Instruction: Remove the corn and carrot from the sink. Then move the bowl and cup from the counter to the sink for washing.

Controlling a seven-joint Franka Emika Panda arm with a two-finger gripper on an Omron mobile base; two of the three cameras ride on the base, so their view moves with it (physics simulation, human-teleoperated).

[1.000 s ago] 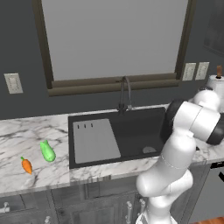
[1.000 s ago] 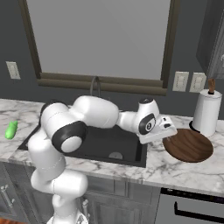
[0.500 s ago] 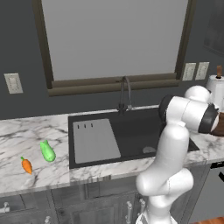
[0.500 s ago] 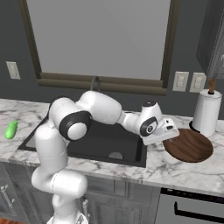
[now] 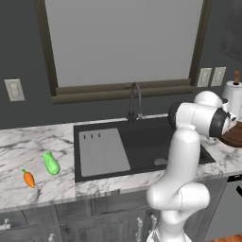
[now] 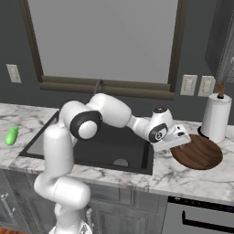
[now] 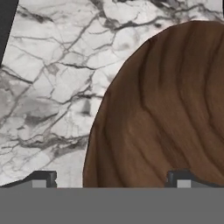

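Note:
The wooden bowl (image 6: 199, 152) rests on the white marble counter (image 6: 178, 176) right of the black sink (image 6: 105, 145). My gripper (image 6: 177, 141) hovers over the bowl's left rim and is open. In the hand view the gripper (image 7: 111, 179) has one fingertip (image 7: 181, 178) above the bowl (image 7: 166, 118) and the other above bare counter (image 7: 48, 87). The green corn (image 5: 51, 163) and the orange carrot (image 5: 29, 178) lie on the counter left of the sink (image 5: 142, 142). The corn (image 6: 11, 135) also sits at the far left of the right base view. The cup is out of view.
A paper towel roll (image 6: 215, 118) stands just behind the bowl against the wall. The dark faucet (image 5: 135, 99) rises at the sink's back edge. A grey drainboard panel (image 5: 101, 152) covers the sink's left part.
The arm's elbow and upper links have swung up and to the right. The hand has stayed at the bowl's left rim, and the jaws have stayed wide.

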